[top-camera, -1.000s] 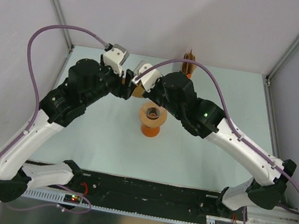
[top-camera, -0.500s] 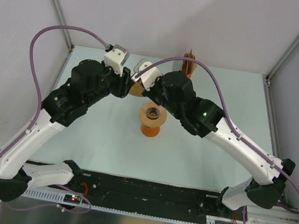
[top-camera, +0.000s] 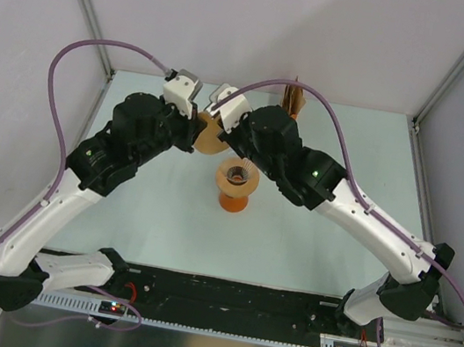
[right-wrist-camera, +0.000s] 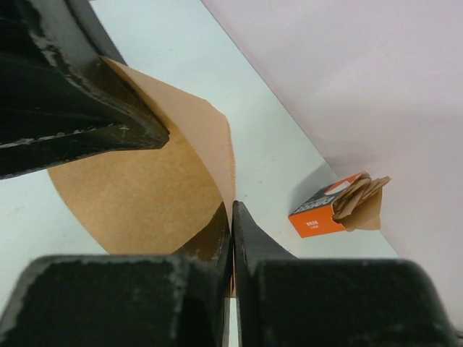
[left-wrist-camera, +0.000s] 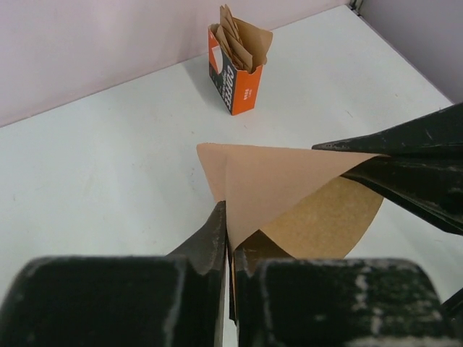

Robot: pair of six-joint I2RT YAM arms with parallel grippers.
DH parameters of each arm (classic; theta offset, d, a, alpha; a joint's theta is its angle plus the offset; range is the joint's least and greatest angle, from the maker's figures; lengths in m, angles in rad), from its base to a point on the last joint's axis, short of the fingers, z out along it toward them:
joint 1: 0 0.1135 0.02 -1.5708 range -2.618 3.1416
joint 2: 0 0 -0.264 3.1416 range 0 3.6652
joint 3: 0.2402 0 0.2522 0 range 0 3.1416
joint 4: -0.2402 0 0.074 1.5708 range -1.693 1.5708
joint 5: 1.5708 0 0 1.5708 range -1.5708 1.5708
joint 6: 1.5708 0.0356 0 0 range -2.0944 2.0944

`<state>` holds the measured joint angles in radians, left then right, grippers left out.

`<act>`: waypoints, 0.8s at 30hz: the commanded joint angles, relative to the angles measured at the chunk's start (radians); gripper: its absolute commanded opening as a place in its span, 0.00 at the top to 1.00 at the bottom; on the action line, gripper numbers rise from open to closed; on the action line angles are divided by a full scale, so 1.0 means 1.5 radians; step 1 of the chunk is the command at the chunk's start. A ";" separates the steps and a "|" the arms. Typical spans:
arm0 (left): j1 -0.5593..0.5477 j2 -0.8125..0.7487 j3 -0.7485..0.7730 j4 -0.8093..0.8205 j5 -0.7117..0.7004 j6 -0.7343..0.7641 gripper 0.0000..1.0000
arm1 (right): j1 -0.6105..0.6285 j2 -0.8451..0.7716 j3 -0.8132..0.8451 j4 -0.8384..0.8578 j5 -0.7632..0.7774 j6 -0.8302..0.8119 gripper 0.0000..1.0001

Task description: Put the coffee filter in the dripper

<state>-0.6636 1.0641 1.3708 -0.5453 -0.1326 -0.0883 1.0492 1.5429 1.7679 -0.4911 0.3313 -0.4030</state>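
The coffee filter point(left-wrist-camera: 278, 177) is a light-brown paper fan held up between both arms, behind the dripper. My left gripper point(left-wrist-camera: 230, 218) is shut on its near corner. The seamed edge of the coffee filter point(right-wrist-camera: 210, 137) sits in my right gripper point(right-wrist-camera: 232, 211), which is also shut on it. The right gripper's dark fingers point(left-wrist-camera: 409, 166) show at the right of the left wrist view. The clear ribbed dripper point(top-camera: 237, 173) sits on top of an orange beaker point(top-camera: 233, 199) at mid table, with nothing in it.
The round tan shape between the grippers is part of the filter. A small orange box point(left-wrist-camera: 233, 72) stuffed with brown papers stands at the back by the wall, also the orange box point(top-camera: 293, 102) in the top view. Frame posts rise at the table's back corners.
The left gripper's jaws have closed onto the filter's corner. The right wrist has drifted slightly, and more tan shows between the grippers.
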 commanded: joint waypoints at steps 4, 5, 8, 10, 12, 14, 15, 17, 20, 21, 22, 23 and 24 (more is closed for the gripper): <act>0.000 0.008 0.048 0.014 -0.036 -0.028 1.00 | -0.022 -0.019 0.037 0.006 -0.059 0.075 0.72; 0.002 0.009 0.051 0.013 -0.037 -0.033 1.00 | -0.026 -0.023 0.034 0.007 -0.059 0.078 0.67; 0.009 0.013 0.061 0.013 -0.030 -0.049 1.00 | -0.036 -0.033 0.018 0.013 -0.055 0.088 0.55; 0.014 0.016 0.065 0.014 -0.021 -0.062 1.00 | -0.039 -0.037 0.005 0.024 -0.049 0.091 0.51; 0.017 0.020 0.069 0.013 -0.011 -0.076 1.00 | -0.040 -0.039 -0.003 0.044 -0.042 0.098 0.50; 0.018 0.024 0.072 0.013 -0.001 -0.088 1.00 | -0.042 -0.035 -0.003 0.062 -0.031 0.104 0.51; 0.018 0.026 0.073 0.013 0.003 -0.092 1.00 | -0.042 -0.031 -0.001 0.069 -0.025 0.107 0.52; 0.018 0.028 0.075 0.013 0.006 -0.097 1.00 | -0.042 -0.023 0.007 0.082 -0.011 0.112 0.55; 0.018 0.029 0.073 0.013 0.008 -0.103 1.00 | -0.042 -0.010 0.020 0.091 0.000 0.118 0.64; 0.019 0.030 0.072 0.013 0.009 -0.104 1.00 | -0.041 -0.006 0.024 0.092 0.002 0.118 0.69; 0.018 0.030 0.070 0.013 0.009 -0.105 1.00 | -0.041 -0.002 0.029 0.093 0.003 0.119 0.73; 0.019 0.031 0.069 0.013 0.006 -0.106 1.00 | -0.039 0.002 0.033 0.093 0.002 0.119 0.78; 0.018 0.031 0.070 0.013 0.005 -0.106 1.00 | -0.039 0.004 0.038 0.092 0.002 0.119 0.82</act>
<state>-0.6407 1.1130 1.4441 -0.5465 -0.1276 -0.2169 0.9897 1.5311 1.7664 -0.4091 0.3050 -0.2481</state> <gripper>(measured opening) 0.012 0.257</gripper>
